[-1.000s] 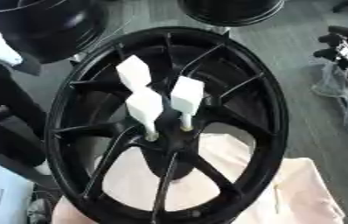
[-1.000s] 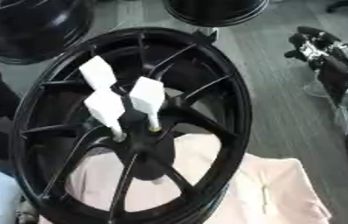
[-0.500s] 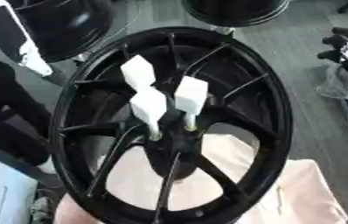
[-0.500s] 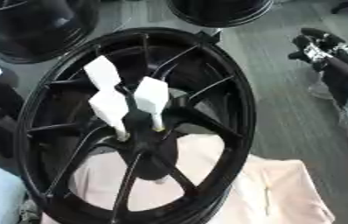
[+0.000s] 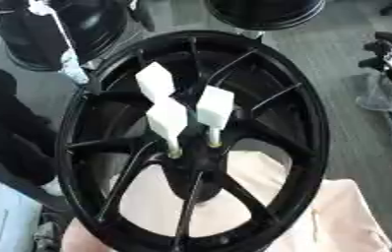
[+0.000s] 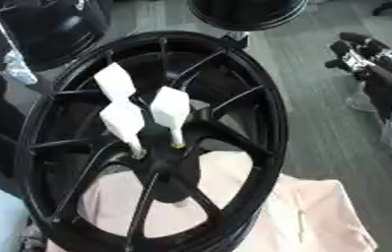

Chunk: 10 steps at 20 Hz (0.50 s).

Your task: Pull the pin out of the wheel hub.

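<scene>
Left eye view: large black spoked wheel hub (image 5: 260, 123) is lying on pale pink cloth (image 5: 337, 216); three white block-topped pins (image 5: 214, 112) are standing at its centre.

Right eye view: right robot hand (image 6: 368, 59) is hanging far right, well apart; finger state unclear.

We are seeing open room above the wheel hub (image 5: 195, 147), where three white pins (image 5: 214, 107) are sticking up close together, crowding each other. Black spokes (image 5: 260, 142) are fencing the gaps beside them. Our right hand (image 6: 368, 64) is hanging well apart, over bare floor (image 5: 354, 133).
</scene>
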Each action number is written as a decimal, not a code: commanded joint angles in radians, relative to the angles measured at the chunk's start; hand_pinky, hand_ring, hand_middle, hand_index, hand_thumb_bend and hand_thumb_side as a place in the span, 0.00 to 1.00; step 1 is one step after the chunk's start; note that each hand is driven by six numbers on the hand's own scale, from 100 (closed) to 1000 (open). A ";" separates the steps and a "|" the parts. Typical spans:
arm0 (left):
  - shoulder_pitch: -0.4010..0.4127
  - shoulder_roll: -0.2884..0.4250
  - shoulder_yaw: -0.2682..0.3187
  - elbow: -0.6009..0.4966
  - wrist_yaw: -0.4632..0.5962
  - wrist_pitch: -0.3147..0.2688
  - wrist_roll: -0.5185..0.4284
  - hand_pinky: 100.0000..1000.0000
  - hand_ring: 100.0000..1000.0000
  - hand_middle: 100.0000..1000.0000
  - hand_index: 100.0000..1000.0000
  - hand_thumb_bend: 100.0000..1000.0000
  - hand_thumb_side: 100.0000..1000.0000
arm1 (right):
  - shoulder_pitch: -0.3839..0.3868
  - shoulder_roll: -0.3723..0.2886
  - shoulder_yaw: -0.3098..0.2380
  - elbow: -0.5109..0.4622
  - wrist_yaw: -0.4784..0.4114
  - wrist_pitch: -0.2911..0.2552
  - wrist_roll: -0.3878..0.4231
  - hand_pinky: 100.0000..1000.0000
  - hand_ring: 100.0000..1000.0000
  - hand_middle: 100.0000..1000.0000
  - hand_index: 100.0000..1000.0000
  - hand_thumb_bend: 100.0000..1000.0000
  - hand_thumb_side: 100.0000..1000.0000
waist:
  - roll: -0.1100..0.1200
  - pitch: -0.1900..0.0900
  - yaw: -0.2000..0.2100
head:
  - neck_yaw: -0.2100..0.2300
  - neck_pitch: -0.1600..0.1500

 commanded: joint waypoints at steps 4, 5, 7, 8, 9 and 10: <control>-0.033 -0.007 0.002 0.026 -0.014 -0.083 -0.049 0.84 0.84 0.78 0.85 0.60 0.01 | -0.015 -0.025 -0.003 -0.012 0.004 0.001 0.003 0.95 0.65 0.74 0.85 0.23 0.34 | -0.006 -0.022 -0.003 | 0.004 -0.012; -0.035 -0.015 -0.005 0.029 -0.012 -0.088 -0.049 0.84 0.84 0.78 0.85 0.60 0.01 | -0.016 -0.024 -0.002 -0.012 0.004 0.001 0.003 0.95 0.65 0.74 0.85 0.23 0.34 | -0.005 -0.022 -0.004 | 0.004 -0.013; -0.038 -0.025 -0.016 0.039 -0.010 -0.095 -0.049 0.83 0.84 0.77 0.84 0.58 0.02 | -0.018 -0.024 -0.002 -0.012 0.005 0.003 0.002 0.95 0.65 0.74 0.85 0.23 0.34 | -0.005 -0.022 -0.005 | 0.002 -0.015; -0.038 -0.028 -0.018 0.044 -0.009 -0.098 -0.049 0.83 0.84 0.77 0.84 0.58 0.03 | -0.018 -0.024 -0.002 -0.012 0.005 0.004 0.001 0.95 0.65 0.74 0.85 0.23 0.34 | -0.005 -0.022 -0.006 | 0.001 -0.016; -0.039 -0.030 -0.019 0.047 -0.009 -0.101 -0.049 0.83 0.84 0.77 0.84 0.58 0.03 | -0.018 -0.024 -0.001 -0.012 0.006 0.004 0.001 0.95 0.65 0.74 0.85 0.23 0.34 | -0.005 -0.022 -0.006 | 0.001 -0.016; -0.040 -0.033 -0.020 0.050 -0.009 -0.103 -0.049 0.83 0.83 0.77 0.84 0.57 0.03 | -0.018 -0.024 -0.001 -0.012 0.007 0.004 0.001 0.95 0.65 0.74 0.85 0.23 0.34 | -0.004 -0.022 -0.007 | 0.002 -0.015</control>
